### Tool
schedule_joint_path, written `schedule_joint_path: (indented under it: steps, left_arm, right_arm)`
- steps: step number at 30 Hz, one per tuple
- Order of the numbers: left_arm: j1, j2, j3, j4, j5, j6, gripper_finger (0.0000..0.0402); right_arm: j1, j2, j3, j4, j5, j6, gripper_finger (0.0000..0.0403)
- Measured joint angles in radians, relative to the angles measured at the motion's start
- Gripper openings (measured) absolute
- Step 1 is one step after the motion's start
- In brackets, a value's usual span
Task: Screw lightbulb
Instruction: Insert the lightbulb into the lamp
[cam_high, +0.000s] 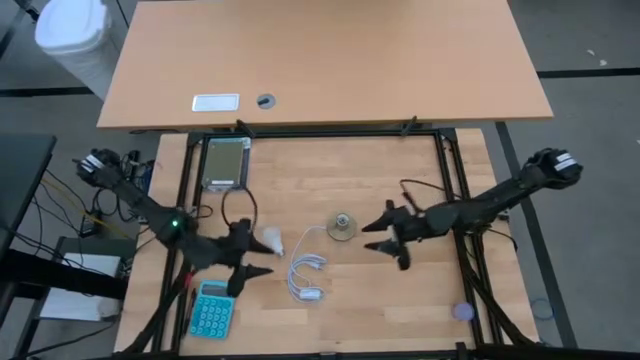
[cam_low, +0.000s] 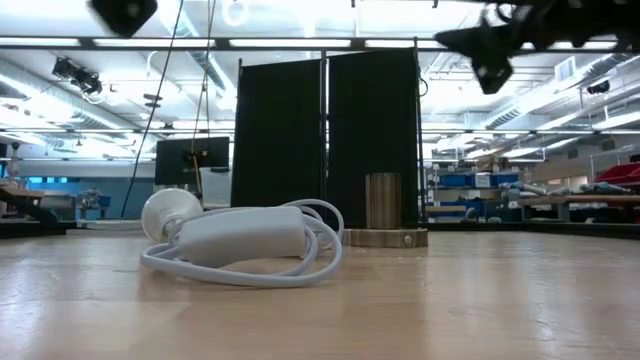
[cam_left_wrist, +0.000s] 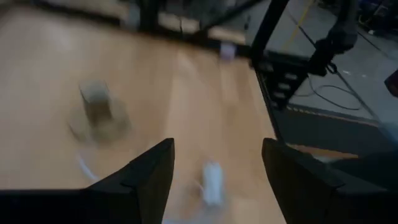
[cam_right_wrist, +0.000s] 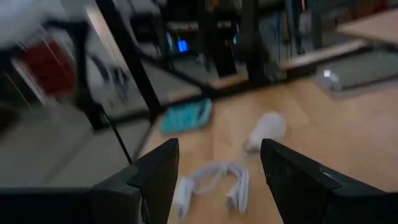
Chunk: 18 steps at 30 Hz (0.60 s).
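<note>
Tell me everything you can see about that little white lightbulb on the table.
The lightbulb is small, white and frosted-looking, a round globe narrowing to a slim base. It lies on its side on the wooden table, not screwed in, apart from the grey socket. Nothing grips it; the left gripper hangs well above the table, fingers apart.

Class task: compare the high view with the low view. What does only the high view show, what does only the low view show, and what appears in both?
Only the high view shows the teal calculator, the silver box near the table's far edge, and both arms whole, with the left and right grippers well above the table, both open and empty. Only the low view shows the room behind the table, with black panels. Both show the lightbulb, the socket and the coiled white cord.
</note>
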Motion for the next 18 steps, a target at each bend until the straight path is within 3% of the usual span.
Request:
schedule_joint_path:
  steps: [6,10,13,18]
  left_arm:
    - [-0.066,0.098,-0.001,-0.105,-0.003,-0.411,0.0243]
    - [-0.069,0.166,0.000,-0.186,-0.010,-0.608,0.0243]
    - [-0.066,0.217,0.000,-0.240,0.008,-0.617,0.0243]
    - [-0.064,0.294,-0.001,-0.314,0.032,-0.434,0.0243]
  right_arm:
    - [-0.026,0.134,0.238,-0.333,0.142,-0.002,0.0230]
    - [-0.075,0.195,0.318,-0.390,0.151,-0.032,0.0230]
    - [-0.105,0.228,0.325,-0.376,0.135,-0.062,0.0230]
    - [-0.120,0.276,0.316,-0.301,0.111,-0.073,0.0230]
